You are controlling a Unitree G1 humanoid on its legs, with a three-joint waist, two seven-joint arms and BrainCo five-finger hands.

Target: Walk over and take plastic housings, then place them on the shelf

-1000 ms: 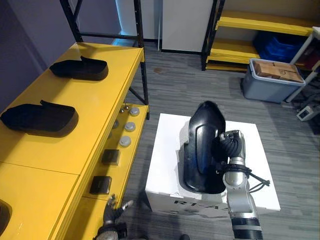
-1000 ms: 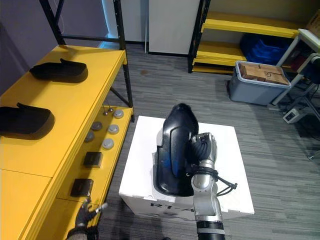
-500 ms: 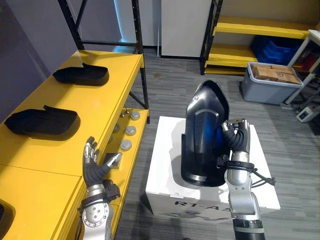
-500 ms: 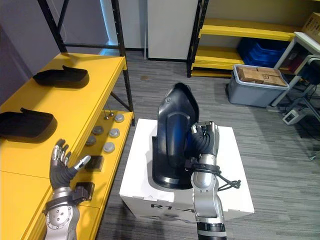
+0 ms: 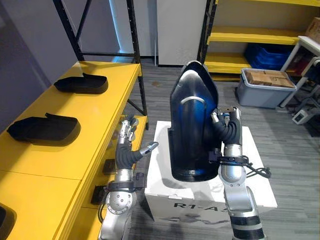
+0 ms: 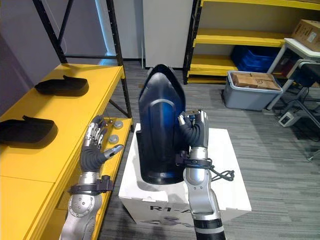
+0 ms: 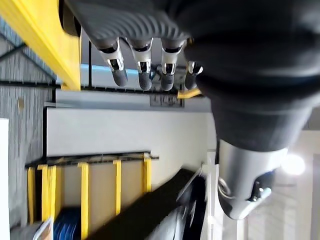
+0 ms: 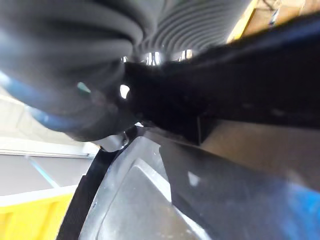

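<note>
My right hand (image 5: 227,131) is shut on the right edge of a large glossy black plastic housing (image 5: 192,120), holding it upright above a white box (image 5: 257,185). The housing's dark inner surface (image 8: 210,165) shows close up in the right wrist view. My left hand (image 5: 129,145) is raised between the yellow shelf and the box, fingers (image 7: 142,65) straight and spread, holding nothing. Two more black housings (image 5: 82,83) (image 5: 44,128) lie on the yellow shelf top (image 5: 90,120) to my left.
Small round parts and dark blocks (image 6: 114,138) sit on the shelf's lower ledge. Black shelf uprights (image 5: 136,55) rise behind. Farther back stand yellow racks (image 5: 250,36), a blue bin (image 6: 252,55) and a grey tote (image 5: 264,87) holding cardboard.
My right hand has lifted the housing higher and more upright off the white box. My left hand has risen and moved right, toward the housing. The camera has tilted up.
</note>
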